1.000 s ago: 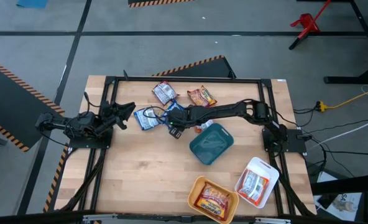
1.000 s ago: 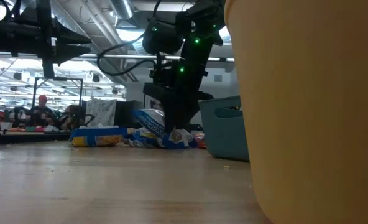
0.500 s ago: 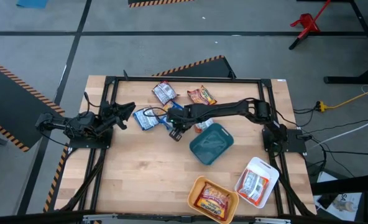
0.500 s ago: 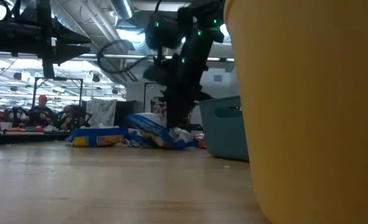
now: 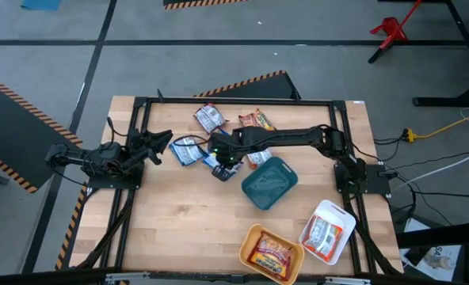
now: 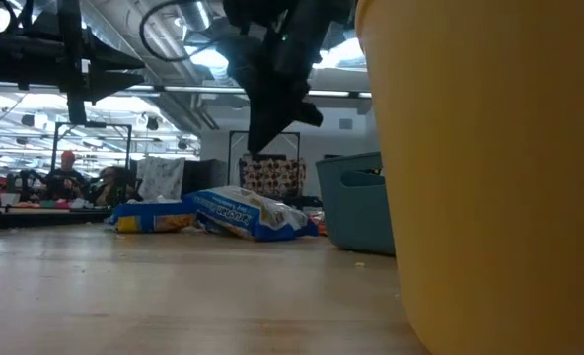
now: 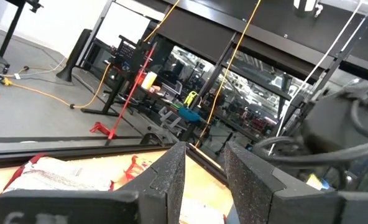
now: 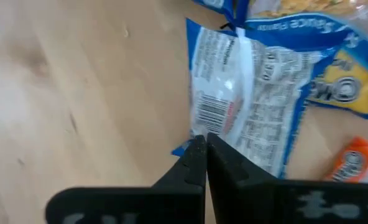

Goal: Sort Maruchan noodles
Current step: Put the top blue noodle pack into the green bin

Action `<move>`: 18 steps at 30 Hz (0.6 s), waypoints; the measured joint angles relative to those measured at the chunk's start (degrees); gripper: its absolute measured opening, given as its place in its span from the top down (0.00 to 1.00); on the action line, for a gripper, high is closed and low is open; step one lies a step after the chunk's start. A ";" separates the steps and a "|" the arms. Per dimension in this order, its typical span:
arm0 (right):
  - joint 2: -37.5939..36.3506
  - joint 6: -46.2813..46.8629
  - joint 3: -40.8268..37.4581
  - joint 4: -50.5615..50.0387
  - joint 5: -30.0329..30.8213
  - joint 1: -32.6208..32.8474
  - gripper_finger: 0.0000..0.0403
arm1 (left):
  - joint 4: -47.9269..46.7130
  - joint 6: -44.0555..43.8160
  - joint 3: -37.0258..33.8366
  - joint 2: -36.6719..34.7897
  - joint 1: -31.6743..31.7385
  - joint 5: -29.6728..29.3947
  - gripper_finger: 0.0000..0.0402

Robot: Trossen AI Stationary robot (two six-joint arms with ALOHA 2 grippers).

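Right fingers [image 8: 204,163] now lifted above blue noodle packet [image 8: 258,106], pressed together, empty; packet back on desk [image 8: 78,93]; grasp failed, retry needed

On my wooden bench [image 5: 179,214] sit a teal tray [image 5: 270,183], an orange tray [image 5: 252,237] and a white tray [image 5: 339,215]. A red stand [image 5: 390,30] is on the floor.

I see the wooden bench [image 5: 179,214] standing on a grey floor [image 5: 219,63] crossed by dark lines, with orange-and-black hazard strips [image 5: 5,87] beside it. A red stand [image 5: 389,32] and a yellow cable [image 5: 444,124] lie to one side. Overhead, ceiling pipes [image 6: 174,54].
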 joint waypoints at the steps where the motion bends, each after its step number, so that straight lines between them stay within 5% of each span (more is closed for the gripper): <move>1: 0.00 -0.58 0.47 -0.82 0.73 0.08 1.00 | 0.01 0.00 0.00 0.00 -0.02 0.00 0.73; 7: 0.00 -5.12 0.23 -0.26 -3.17 0.15 0.86 | 0.00 0.00 0.00 0.00 0.00 0.00 0.73; 18: 0.00 -2.87 -9.09 9.66 3.44 0.15 0.16 | -0.22 -0.02 0.00 0.00 -0.02 0.00 0.73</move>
